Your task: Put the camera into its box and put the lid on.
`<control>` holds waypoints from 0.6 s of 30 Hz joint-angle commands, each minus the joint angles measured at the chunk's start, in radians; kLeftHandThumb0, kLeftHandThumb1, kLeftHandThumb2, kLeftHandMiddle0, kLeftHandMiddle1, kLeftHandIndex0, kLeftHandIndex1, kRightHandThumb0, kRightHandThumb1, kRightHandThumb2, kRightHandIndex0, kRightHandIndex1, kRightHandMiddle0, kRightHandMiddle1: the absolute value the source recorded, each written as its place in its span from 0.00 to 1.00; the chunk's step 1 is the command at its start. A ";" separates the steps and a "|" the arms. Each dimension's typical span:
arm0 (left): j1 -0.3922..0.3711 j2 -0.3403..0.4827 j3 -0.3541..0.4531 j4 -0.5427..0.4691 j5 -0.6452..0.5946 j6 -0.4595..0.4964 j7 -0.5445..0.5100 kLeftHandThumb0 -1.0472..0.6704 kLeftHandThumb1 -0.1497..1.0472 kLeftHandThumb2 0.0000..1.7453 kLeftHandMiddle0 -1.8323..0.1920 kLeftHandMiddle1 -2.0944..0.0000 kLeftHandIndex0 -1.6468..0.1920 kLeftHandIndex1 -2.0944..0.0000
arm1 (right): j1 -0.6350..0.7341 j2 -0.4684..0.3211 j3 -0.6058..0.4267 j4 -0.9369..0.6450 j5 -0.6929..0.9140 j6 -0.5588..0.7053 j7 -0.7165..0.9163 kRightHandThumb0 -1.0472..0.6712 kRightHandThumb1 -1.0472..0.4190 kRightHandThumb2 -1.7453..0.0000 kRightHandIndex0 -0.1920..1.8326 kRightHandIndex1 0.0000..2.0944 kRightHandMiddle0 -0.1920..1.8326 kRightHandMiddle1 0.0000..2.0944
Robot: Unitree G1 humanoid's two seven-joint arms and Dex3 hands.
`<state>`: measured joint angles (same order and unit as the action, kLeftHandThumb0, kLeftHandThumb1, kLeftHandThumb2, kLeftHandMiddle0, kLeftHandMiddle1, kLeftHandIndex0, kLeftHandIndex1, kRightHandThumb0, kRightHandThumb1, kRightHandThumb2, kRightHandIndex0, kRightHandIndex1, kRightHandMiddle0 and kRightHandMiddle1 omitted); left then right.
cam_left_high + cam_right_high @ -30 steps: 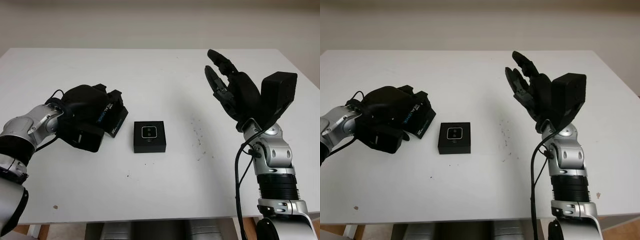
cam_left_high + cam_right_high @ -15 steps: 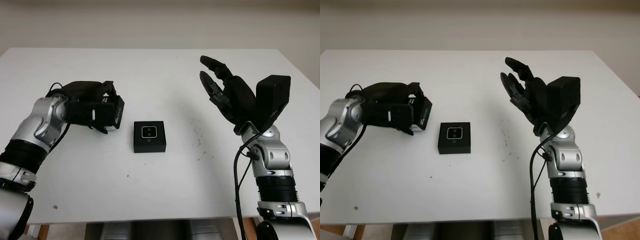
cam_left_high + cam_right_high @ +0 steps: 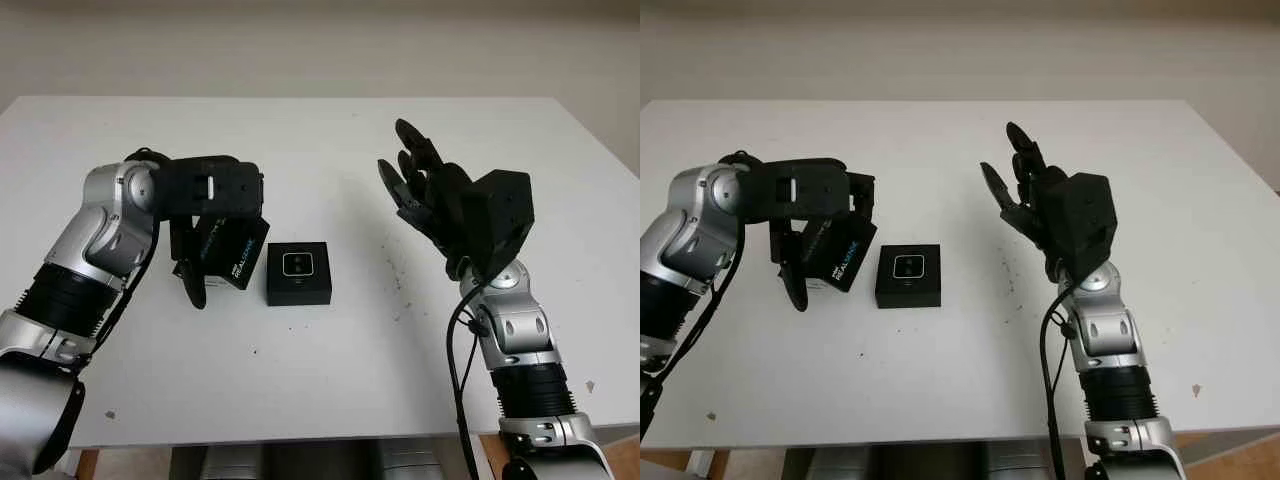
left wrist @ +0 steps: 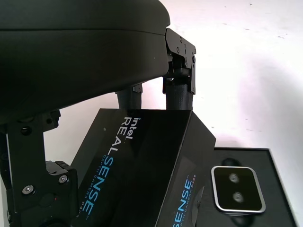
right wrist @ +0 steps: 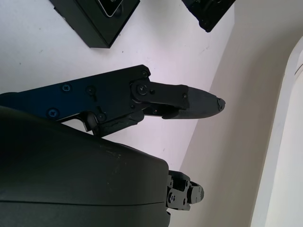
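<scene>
The left hand [image 3: 205, 215], fingers clenched on the lid [image 3: 230, 250], has lifted it off the surface [image 3: 320, 380] and tilted it beside the box [image 3: 298, 274], where the camera [image 3: 299, 264] sits. Lid placement comes next. Lid marking: "intel REALSENSE". The right hand [image 3: 440, 200] hovers, released.

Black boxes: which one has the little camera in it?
The box lying flat mid-table: the camera sits in its top. The other, the lid printed REALSENSE, is held tilted in the left hand beside it.
</scene>
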<state>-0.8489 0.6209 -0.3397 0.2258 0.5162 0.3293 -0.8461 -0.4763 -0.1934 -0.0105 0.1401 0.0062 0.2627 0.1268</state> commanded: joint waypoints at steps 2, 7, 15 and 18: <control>-0.029 -0.013 0.010 -0.043 -0.008 0.050 -0.016 0.44 1.00 0.23 0.46 0.00 0.47 0.00 | 0.005 0.006 -0.001 -0.019 -0.002 -0.006 -0.002 0.19 0.00 0.71 0.04 0.01 0.02 0.04; -0.024 -0.040 0.014 -0.088 -0.006 0.130 0.012 0.43 1.00 0.25 0.55 0.00 0.53 0.00 | 0.007 0.015 0.004 -0.014 -0.005 -0.015 -0.007 0.19 0.00 0.72 0.04 0.02 0.03 0.04; 0.022 -0.059 0.023 -0.128 -0.001 0.091 0.159 0.45 1.00 0.24 0.46 0.00 0.52 0.00 | 0.014 0.026 0.013 -0.004 -0.028 -0.032 -0.021 0.19 0.00 0.73 0.05 0.03 0.05 0.04; 0.033 -0.061 0.017 -0.131 0.023 0.062 0.221 0.44 1.00 0.24 0.57 0.00 0.63 0.00 | 0.016 0.035 0.010 0.006 -0.025 -0.049 -0.023 0.20 0.00 0.74 0.05 0.03 0.05 0.03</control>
<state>-0.8179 0.5602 -0.3294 0.1084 0.5306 0.3966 -0.6430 -0.4648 -0.1656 0.0018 0.1452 -0.0196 0.2320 0.1072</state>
